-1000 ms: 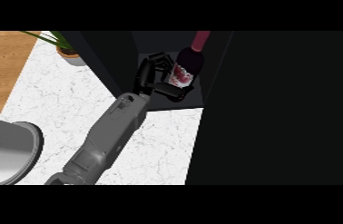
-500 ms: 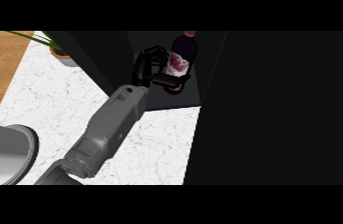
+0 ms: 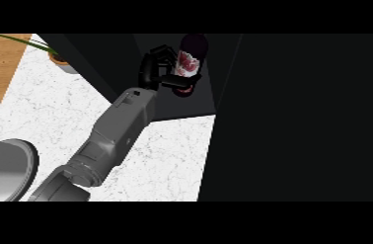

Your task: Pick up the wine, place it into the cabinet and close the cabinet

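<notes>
The wine bottle (image 3: 189, 62) is dark with a red and white label. It hangs inside the dark open cabinet (image 3: 171, 104) at the upper middle of the head view. My left hand (image 3: 155, 70) is on the bottle's left side, shut on it, with fingers curled round its body and lower end. The grey forearm (image 3: 116, 134) comes in from the lower left across the counter. The top edge of the view cuts off part of the bottle's top. My right hand does not show.
A wide black cabinet panel (image 3: 291, 119) fills the right half of the view. White marble counter (image 3: 171, 161) lies below the cabinet. A potted plant (image 3: 60, 60) stands at the upper left, and a grey plate (image 3: 11, 169) sits at the left edge.
My left hand has carried the wine bottle up and deeper into the cabinet, and the bottle now stands more upright. The view has shifted slightly.
</notes>
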Motion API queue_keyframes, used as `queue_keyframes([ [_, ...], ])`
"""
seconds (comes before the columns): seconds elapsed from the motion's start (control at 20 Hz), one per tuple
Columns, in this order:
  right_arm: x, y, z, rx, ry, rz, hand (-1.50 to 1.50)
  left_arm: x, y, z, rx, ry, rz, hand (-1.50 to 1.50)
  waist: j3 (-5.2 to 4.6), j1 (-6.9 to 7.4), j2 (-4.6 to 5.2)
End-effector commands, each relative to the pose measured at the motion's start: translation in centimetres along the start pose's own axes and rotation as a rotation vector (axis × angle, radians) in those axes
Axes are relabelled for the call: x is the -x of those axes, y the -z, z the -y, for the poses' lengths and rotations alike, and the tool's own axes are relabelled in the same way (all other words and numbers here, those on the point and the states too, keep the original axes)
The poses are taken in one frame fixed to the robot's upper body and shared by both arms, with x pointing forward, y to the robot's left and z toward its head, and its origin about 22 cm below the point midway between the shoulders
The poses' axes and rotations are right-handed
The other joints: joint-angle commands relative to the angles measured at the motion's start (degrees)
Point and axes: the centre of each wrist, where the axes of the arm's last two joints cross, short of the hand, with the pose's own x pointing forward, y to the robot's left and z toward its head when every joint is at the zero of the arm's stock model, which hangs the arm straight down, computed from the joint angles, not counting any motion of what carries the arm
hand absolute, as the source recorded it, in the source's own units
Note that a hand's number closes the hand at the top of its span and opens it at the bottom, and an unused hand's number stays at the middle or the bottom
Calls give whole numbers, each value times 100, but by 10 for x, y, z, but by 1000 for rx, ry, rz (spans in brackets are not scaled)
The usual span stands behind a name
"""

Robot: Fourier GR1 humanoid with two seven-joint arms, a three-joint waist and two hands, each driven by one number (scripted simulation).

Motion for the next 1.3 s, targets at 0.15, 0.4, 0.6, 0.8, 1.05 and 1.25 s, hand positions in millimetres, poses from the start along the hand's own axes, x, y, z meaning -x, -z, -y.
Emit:
queue_keyframes([
  [0.15,-25,-10,0,-40,108,19,-150,-4,9,-20,-47,100,49,-150,5,-151,59],
  [0.4,-30,-11,5,-36,97,26,-150,-18,21,-31,-90,152,70,-150,3,-69,30],
  [0.6,-22,-11,1,-58,96,27,-150,-13,17,-25,-131,201,75,-150,-2,-124,66],
  [0.8,-19,-14,0,-53,95,32,-150,-30,29,-41,-90,85,94,-150,-5,-103,34],
  [1.05,-23,-13,-1,-46,103,47,-150,-34,25,-13,-8,-21,135,-150,-14,-44,17],
  [1.25,-28,-14,4,-38,100,31,-150,-48,27,5,40,-133,187,150,-9,-2,0],
])
